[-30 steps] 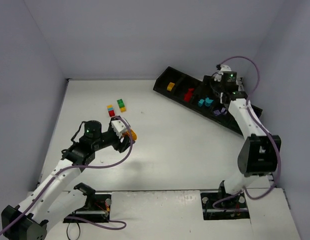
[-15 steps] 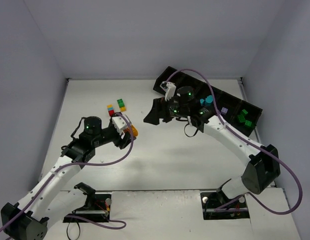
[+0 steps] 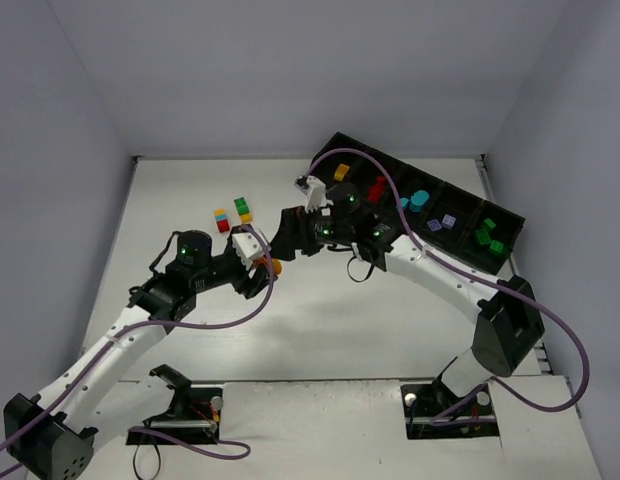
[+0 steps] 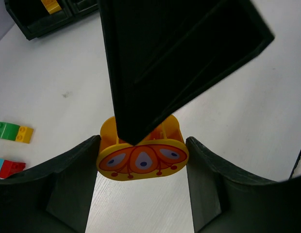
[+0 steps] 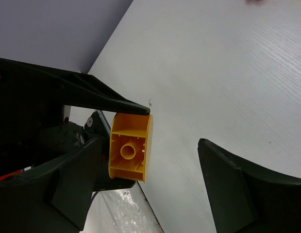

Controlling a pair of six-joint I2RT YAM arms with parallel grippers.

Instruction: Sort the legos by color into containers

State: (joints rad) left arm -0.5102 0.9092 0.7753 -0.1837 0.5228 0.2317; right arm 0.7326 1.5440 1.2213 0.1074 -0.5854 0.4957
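Yellow lego [image 4: 141, 158] with an orange printed face is clamped in the left gripper [image 3: 264, 264], held over mid-bench [image 3: 390, 320]. The right gripper [image 5: 150, 141] stands spread around it, one finger close beside and the other apart. That near finger hides the brick's top in the left wrist view. A green-yellow lego [image 3: 243, 209] and a red-teal lego [image 3: 221, 220] lie beyond, and the containers [image 3: 355, 160] line the far right edge.

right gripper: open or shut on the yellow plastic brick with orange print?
Open. The right gripper has its fingers wide apart either side of the yellow plastic brick; the left gripper clamps it.
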